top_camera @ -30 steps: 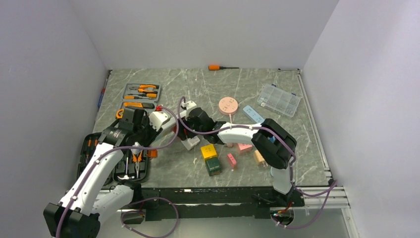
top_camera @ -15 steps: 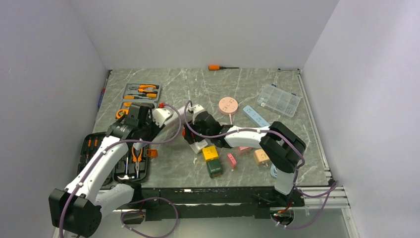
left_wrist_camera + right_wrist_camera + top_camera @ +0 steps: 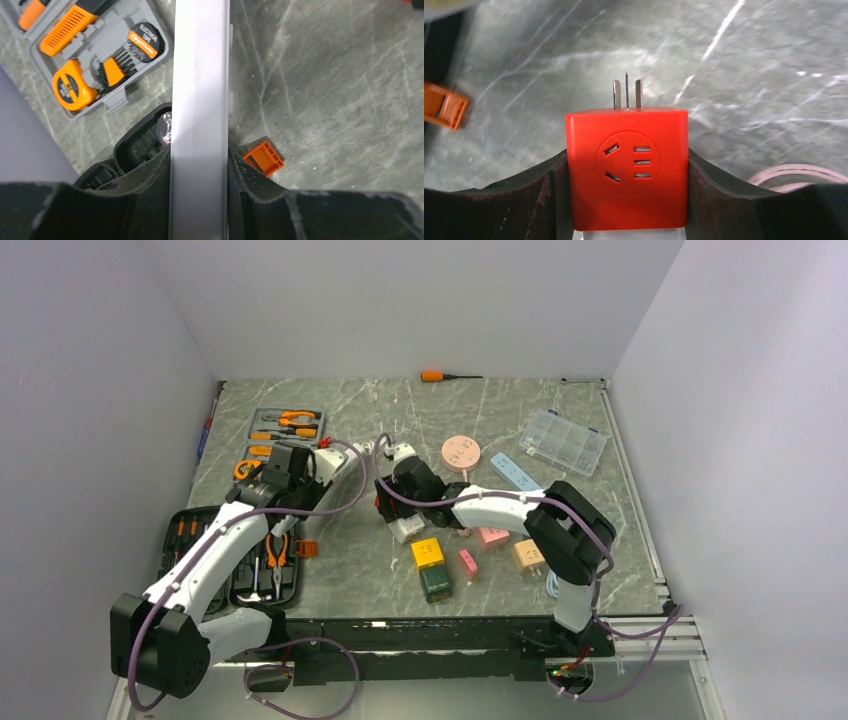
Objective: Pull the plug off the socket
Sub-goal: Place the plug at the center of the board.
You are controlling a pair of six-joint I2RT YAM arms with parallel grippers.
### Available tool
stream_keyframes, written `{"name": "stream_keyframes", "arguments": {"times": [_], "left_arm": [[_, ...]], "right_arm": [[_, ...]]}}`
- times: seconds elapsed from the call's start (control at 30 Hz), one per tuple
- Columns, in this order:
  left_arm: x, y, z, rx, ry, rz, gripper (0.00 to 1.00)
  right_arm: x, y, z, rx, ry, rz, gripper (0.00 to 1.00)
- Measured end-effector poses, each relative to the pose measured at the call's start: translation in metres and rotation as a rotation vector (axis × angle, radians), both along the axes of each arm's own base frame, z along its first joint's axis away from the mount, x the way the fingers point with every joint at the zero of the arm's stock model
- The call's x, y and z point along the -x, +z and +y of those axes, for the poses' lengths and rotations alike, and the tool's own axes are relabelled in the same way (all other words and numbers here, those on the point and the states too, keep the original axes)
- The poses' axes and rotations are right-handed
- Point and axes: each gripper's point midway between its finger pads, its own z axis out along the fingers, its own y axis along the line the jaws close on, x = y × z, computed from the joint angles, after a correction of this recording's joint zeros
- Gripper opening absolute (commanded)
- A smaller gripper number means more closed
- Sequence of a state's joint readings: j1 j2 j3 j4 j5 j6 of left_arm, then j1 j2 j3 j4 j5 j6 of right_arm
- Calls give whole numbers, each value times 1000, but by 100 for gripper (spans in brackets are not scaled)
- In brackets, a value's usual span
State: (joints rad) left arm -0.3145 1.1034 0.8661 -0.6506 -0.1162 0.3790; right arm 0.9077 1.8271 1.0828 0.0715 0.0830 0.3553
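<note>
My left gripper is shut on the long white socket strip, held above the table near the tool cases. In the left wrist view the strip runs straight up between the black fingers of the gripper. My right gripper is shut on the red cube plug. In the right wrist view the plug sits in the gripper with its metal prongs bare over the table. Plug and strip are apart.
A grey tool case and a black tool case lie at the left, with an orange clip beside them. Yellow and green blocks, a pink disc, a light-blue strip and a clear box lie to the right.
My right gripper has carried the red plug to the right, away from the strip. My left arm has swung the strip toward the far side.
</note>
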Motion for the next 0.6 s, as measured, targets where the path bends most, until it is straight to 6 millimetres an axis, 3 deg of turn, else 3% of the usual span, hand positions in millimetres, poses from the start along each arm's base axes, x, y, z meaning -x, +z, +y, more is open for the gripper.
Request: {"name": "stream_keyframes", "arguments": {"times": [0.13,0.23,0.3,0.47,0.6], "left_arm": [[-7,-11,-10,50,26,37,0],[-15,-21,-19,89,42,56,0],[-21,-29,-26,117,47,82,0],[-33,-45,-50,212,25,127,0],[-37,-57,-65,263,1,158,5]], "right_arm": [[-30,1,-19,0,-115,22,23],[-42,-3,-36,14,-195,44,30],[-47,-8,-44,31,-239,65,43],[-43,-21,-43,45,-276,108,87],[-42,-20,-42,42,-285,112,99]]}}
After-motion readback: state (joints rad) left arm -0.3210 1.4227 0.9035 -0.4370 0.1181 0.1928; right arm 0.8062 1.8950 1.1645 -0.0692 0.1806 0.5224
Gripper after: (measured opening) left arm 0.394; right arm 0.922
